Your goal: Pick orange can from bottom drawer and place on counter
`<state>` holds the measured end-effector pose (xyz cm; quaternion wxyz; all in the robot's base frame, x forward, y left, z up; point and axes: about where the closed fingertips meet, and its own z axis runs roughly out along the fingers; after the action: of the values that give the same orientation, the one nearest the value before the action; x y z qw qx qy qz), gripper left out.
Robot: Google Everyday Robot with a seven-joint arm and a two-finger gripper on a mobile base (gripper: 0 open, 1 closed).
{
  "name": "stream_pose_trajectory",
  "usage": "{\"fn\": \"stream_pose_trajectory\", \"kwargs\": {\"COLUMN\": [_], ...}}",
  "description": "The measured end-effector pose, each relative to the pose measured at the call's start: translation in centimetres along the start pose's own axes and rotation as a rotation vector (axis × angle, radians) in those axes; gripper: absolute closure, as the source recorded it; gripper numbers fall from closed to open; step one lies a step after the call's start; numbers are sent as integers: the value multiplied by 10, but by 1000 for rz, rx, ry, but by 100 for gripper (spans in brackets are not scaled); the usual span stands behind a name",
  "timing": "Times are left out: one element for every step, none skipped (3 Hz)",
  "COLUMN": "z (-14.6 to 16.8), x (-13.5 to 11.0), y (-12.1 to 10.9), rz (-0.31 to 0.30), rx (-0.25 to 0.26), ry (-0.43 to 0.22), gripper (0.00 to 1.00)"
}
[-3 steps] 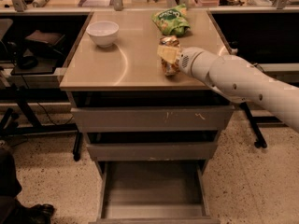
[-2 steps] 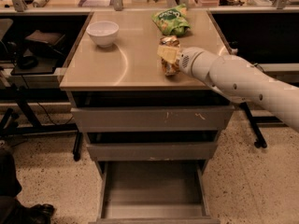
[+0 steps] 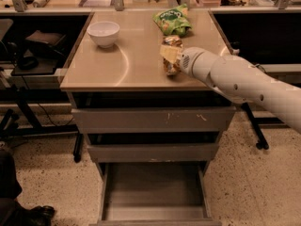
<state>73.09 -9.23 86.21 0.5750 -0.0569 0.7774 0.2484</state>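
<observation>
The orange can (image 3: 173,65) stands upright on the counter (image 3: 131,67), near its front right part. My gripper (image 3: 170,54) reaches in from the right on a white arm (image 3: 235,79) and is opening around the can, with a pale finger (image 3: 167,52) across its front. The bottom drawer (image 3: 153,192) is pulled out below the cabinet, and its grey tray looks bare.
A white bowl (image 3: 103,33) sits at the counter's back left. A green crinkly snack bag (image 3: 172,20) lies just behind the can. The two upper grey drawers (image 3: 150,119) are closed. Dark shelving and table legs flank the cabinet on both sides.
</observation>
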Motion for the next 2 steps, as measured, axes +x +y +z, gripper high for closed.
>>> {"fn": "stream_pose_trajectory", "kwargs": {"z": [0, 0], "x": [0, 0], "y": [0, 0], "rz": [0, 0], "rx": [0, 0], "ry": [0, 0], "gripper": [11, 0]}}
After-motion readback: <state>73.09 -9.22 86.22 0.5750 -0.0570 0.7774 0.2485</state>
